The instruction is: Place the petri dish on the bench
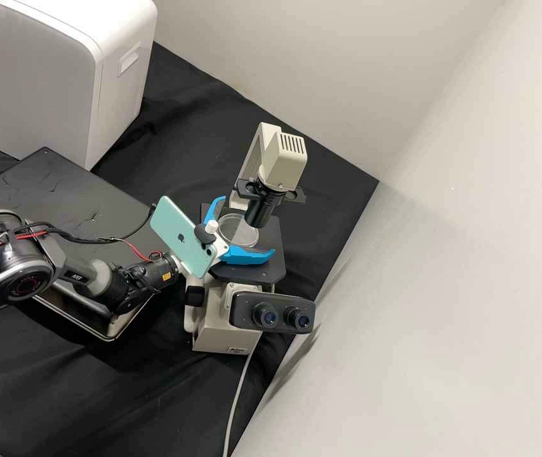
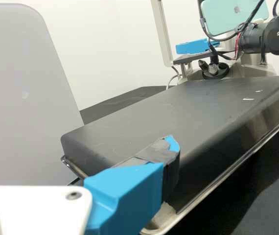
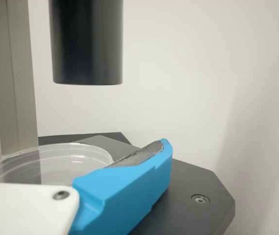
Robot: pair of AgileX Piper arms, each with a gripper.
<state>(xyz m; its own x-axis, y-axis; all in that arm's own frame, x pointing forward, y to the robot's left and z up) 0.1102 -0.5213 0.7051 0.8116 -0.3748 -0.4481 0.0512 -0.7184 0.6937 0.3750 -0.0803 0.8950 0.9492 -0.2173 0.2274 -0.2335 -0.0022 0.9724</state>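
The clear petri dish (image 1: 239,230) lies flat on the black stage (image 1: 273,236) of a beige microscope (image 1: 220,324), directly under the black condenser tube (image 1: 259,208), which hangs just above it without touching. The dish is off the worktop (image 1: 176,127), a bench draped in black cloth on which the microscope stands.

The right gripper (image 1: 249,225) is level with the stage, and its blue fingers (image 3: 129,181) are spread apart, one on either side of the dish. In the right wrist view one finger lies right against the dish's rim. In the high view the far finger looks to stand a little off the rim, so the dish is bracketed rather than visibly squeezed. A mint-green phone (image 1: 179,235) is fixed to this arm's wrist, behind the gripper, and red and black wires run back along the arm.

The microscope's twin eyepieces (image 1: 274,314) jut out below the stage, and a white cable (image 1: 236,400) trails from its base across the cloth.

Well apart from the dish, the left gripper (image 2: 78,137) sits low at the corner of a black slab (image 2: 203,122) with a metal rim. Its fingers (image 2: 125,191) are wide apart and hold nothing. A white appliance (image 1: 55,70) stands just beyond the slab.
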